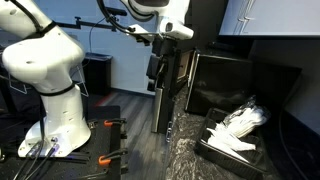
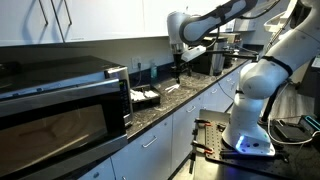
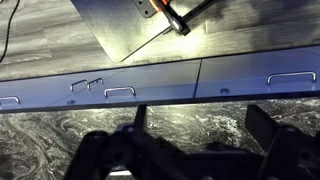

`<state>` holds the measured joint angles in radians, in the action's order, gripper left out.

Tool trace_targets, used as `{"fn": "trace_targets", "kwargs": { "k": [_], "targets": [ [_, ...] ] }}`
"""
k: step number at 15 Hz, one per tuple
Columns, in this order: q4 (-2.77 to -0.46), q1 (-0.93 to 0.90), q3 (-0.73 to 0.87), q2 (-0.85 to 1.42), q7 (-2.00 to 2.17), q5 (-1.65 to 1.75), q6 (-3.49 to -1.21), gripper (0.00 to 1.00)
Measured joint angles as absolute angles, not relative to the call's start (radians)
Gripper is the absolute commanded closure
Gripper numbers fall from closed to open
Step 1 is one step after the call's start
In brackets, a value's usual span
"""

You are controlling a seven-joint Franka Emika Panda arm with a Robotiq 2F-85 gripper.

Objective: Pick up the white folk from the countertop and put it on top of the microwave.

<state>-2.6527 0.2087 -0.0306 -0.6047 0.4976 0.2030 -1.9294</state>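
Observation:
A slim white fork [image 2: 172, 88] lies on the dark marbled countertop [image 2: 190, 95], right of a black tray. My gripper [image 2: 178, 62] hangs above the counter, over the fork, and also shows in an exterior view [image 1: 157, 68]. In the wrist view the gripper [image 3: 198, 115] is open and empty, with only marbled countertop [image 3: 190, 125] between its fingers; only a sliver of the fork is in that view. The microwave [image 2: 60, 100] stands at the near end of the counter and appears as a black box [image 1: 235, 80] in an exterior view.
A black tray [image 2: 145, 97] holding white cutlery sits between microwave and fork, also seen in an exterior view [image 1: 212, 144]. Wall cabinets [image 2: 90, 20] hang above the counter. Drawer fronts with handles [image 3: 120, 92] run below the counter edge. The robot base [image 1: 55, 110] stands on a black mounting plate.

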Motion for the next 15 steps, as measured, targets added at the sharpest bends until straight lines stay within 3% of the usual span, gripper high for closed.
{"fn": "trace_targets", "kwargs": {
  "k": [8, 15],
  "targets": [
    [-2.649, 0.241, 0.006, -0.597, 0.5, 0.194, -1.929, 0.0],
    [-2.592, 0.404, 0.101, -0.531, 0.61, 0.199, -2.036, 0.0]
  ]
}}
